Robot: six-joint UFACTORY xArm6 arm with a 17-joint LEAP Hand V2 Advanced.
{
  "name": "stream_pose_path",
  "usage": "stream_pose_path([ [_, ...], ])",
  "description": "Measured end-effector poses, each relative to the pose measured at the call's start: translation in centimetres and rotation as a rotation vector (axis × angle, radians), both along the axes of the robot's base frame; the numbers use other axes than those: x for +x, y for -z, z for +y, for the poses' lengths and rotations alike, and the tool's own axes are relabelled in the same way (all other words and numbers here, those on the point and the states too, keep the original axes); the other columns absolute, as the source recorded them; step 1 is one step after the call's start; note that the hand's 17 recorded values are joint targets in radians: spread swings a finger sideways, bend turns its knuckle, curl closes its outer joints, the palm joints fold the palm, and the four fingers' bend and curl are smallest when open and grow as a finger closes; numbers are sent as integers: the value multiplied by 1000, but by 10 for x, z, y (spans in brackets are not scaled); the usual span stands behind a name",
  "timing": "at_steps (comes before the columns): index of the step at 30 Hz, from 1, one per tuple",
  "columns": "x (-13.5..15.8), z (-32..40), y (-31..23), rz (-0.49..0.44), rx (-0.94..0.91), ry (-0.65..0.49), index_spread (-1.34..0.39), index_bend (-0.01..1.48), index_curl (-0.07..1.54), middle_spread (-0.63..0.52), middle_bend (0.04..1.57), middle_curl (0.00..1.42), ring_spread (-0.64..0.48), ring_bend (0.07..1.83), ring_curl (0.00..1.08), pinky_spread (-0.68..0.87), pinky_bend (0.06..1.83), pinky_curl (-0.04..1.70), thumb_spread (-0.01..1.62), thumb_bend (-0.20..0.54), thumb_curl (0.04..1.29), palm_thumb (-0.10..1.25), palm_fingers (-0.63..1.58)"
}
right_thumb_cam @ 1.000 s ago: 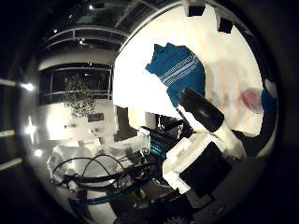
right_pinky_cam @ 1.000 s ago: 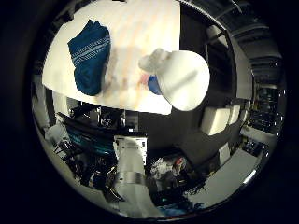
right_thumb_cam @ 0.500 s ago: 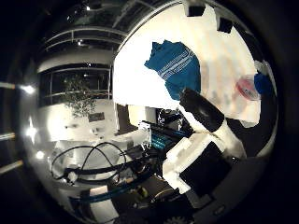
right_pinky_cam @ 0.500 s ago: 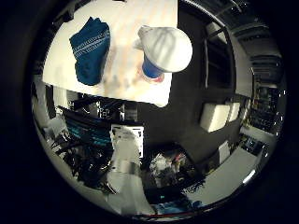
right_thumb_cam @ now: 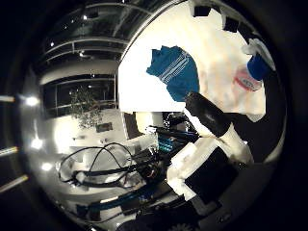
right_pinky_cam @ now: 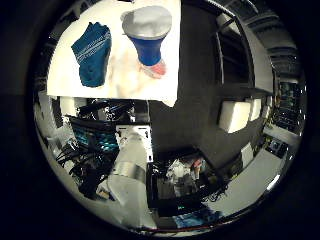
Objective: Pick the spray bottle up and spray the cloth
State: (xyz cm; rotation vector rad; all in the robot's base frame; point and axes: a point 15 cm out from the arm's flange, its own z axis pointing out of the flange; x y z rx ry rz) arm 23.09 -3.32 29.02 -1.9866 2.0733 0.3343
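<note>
A blue spray bottle (right_pinky_cam: 149, 32) with a white top stands on a white table (right_pinky_cam: 130, 82), beside a blue folded cloth (right_pinky_cam: 90, 50). The thumb side palm view shows the cloth (right_thumb_cam: 174, 69) on the table and the bottle (right_thumb_cam: 253, 71) further along it. My hand (right_thumb_cam: 205, 154) is off the table's edge, away from both. One black-tipped finger (right_thumb_cam: 208, 112) reaches into that view, relaxed, with nothing against it.
The table's near edge (right_pinky_cam: 110, 97) drops to a dark floor. The arm and its base (right_pinky_cam: 132, 170) stand below, among dark equipment. A white box (right_pinky_cam: 236, 115) and shelving (right_pinky_cam: 235, 55) are off to one side. A plant (right_thumb_cam: 83, 101) stands by windows.
The picture has shifted a little: the bottle shows more fully in the thumb side palm view. Bottle and cloth keep their places on the table.
</note>
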Motion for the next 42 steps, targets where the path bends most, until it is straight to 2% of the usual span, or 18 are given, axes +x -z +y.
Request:
stream_pose_path([
  [14,-22,-37,7,11,37,69,-185,177,360,31,445,409,72,652,341,191,411,706,1375,-8,327,812,280],
  [21,-7,-44,2,-39,-5,92,-185,178,362,31,446,409,62,650,340,191,408,707,1376,-8,326,812,283],
  [31,-7,-45,2,-41,-7,93,-177,178,361,38,450,410,67,644,341,191,409,708,1376,-7,325,798,279],
  [36,-7,-45,2,-41,-7,93,-177,181,365,35,466,412,50,612,334,170,367,695,1379,5,340,889,263],
  [42,-7,-45,2,-41,-7,93,-206,183,372,-5,467,412,31,582,326,216,392,707,1364,-8,345,913,323],
])
